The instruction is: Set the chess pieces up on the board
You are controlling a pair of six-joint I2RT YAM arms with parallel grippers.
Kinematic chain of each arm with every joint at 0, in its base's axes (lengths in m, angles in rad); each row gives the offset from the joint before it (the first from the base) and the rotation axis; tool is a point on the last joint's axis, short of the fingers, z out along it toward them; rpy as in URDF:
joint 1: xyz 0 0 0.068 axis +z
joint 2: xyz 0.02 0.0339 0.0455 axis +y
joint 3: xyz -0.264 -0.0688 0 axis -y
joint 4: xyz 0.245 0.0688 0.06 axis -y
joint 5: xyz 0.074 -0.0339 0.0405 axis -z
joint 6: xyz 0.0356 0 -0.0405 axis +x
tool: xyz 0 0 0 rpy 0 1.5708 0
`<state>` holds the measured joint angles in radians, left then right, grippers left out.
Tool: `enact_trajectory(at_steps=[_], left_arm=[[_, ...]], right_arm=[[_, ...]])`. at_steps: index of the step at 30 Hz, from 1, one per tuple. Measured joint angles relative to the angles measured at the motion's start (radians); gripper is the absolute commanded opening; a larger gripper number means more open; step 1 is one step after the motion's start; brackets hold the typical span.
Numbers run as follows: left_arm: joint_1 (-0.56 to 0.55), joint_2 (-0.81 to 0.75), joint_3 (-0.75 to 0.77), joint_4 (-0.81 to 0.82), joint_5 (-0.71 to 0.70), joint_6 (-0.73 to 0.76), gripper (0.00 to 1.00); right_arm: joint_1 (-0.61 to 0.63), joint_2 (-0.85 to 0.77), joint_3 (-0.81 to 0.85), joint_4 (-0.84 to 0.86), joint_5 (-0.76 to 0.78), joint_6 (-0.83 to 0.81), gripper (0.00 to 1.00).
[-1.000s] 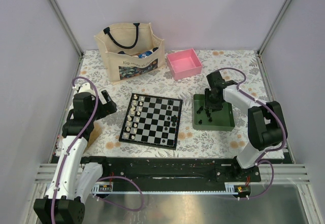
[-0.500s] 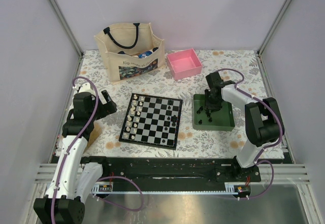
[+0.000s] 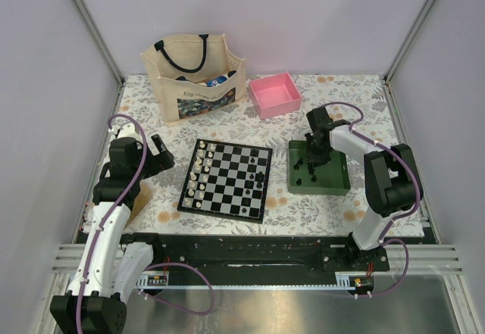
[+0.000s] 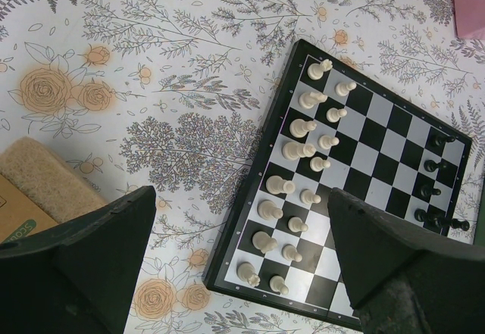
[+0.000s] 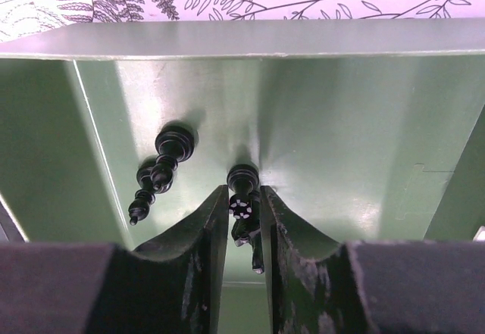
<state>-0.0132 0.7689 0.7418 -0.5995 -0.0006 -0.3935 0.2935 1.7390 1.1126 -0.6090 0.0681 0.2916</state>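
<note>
jaws of right gripper [image 5: 244, 198] clamp a chess piece [image 5: 242, 175] in the green tray [image 5: 341, 137]; left gripper [image 4: 241, 196] gapes; bag [image 3: 193, 76] lettering illegible.

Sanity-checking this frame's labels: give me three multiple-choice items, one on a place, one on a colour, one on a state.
1. Where is the right end effector?
A) over the tote bag
B) down in the green tray
C) at the pink bin

2. Which colour of chessmen fills two full lines on the board?
A) cream-white
B) black
C) red

3. The left end effector is:
A) shut on a pawn
B) open
C) shut on nothing

Key:
1 B: green walls surround it, and its fingers close on a black chessman.
2 A: they line the board's side nearest the left arm.
3 B: its fingers stand wide apart with nothing between them.
</note>
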Motion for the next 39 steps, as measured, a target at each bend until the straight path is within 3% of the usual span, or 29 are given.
enact_trajectory(at_steps=[15,39], left_arm=[[0.0,0.007,0.0,0.0,0.0,0.0,0.99],[0.0,0.018,0.0,0.0,0.0,0.0,0.99]], right_arm=[[0.0,0.016,0.039,0.007,0.003,0.0,0.21],[0.008,-0.104,0.187,-0.086,-0.015,0.016,0.21]])
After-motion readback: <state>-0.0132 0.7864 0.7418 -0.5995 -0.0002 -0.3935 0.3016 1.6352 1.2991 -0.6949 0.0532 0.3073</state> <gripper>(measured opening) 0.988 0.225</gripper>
